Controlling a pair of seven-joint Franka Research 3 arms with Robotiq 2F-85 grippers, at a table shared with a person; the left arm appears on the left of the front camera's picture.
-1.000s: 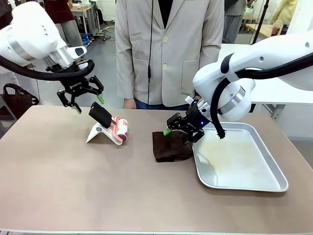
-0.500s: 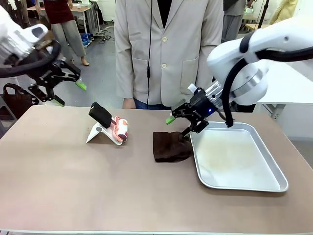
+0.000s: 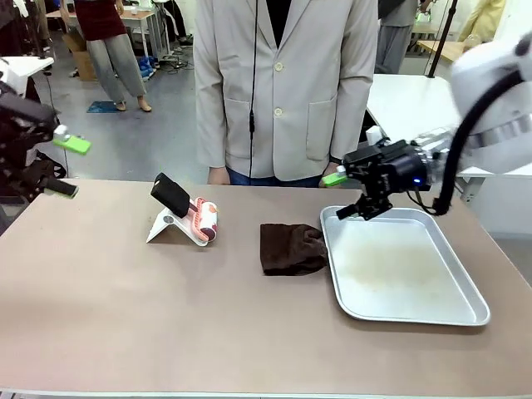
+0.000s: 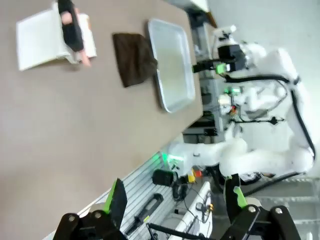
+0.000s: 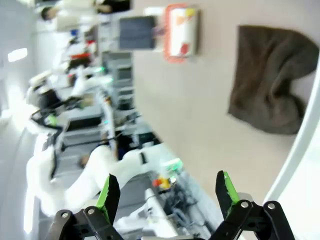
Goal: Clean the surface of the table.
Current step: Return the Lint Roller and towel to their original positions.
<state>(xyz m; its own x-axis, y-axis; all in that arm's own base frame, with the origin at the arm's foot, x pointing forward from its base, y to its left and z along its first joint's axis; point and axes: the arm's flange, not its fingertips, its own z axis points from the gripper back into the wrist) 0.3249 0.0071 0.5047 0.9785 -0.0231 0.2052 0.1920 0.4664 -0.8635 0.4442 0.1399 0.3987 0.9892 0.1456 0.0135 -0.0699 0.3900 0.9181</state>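
Observation:
The taupe-brown table (image 3: pixel 125 316) carries a crumpled dark brown cloth (image 3: pixel 289 248) near its middle, touching the left rim of a metal tray (image 3: pixel 407 309). My right gripper (image 3: pixel 341 196) hovers open and empty above the tray's far left corner. My left gripper (image 3: pixel 68 166) hangs open and empty over the table's far left edge. In the left wrist view the gripper (image 4: pixel 176 197) looks along the table (image 4: pixel 60 125) toward the cloth (image 4: pixel 134 59). In the right wrist view the open gripper (image 5: pixel 167 190) is high above the cloth (image 5: pixel 272 100).
A lint roller on a white stand (image 3: pixel 187 218) sits left of the cloth, with a black handle and pink roll. A person in a beige jacket (image 3: pixel 287 83) stands at the far edge. A white-topped table (image 3: pixel 407 100) lies behind on the right.
My right gripper lifted off the cloth and drew back right over the tray's far corner. My left gripper swung from above the lint roller to the table's far left edge.

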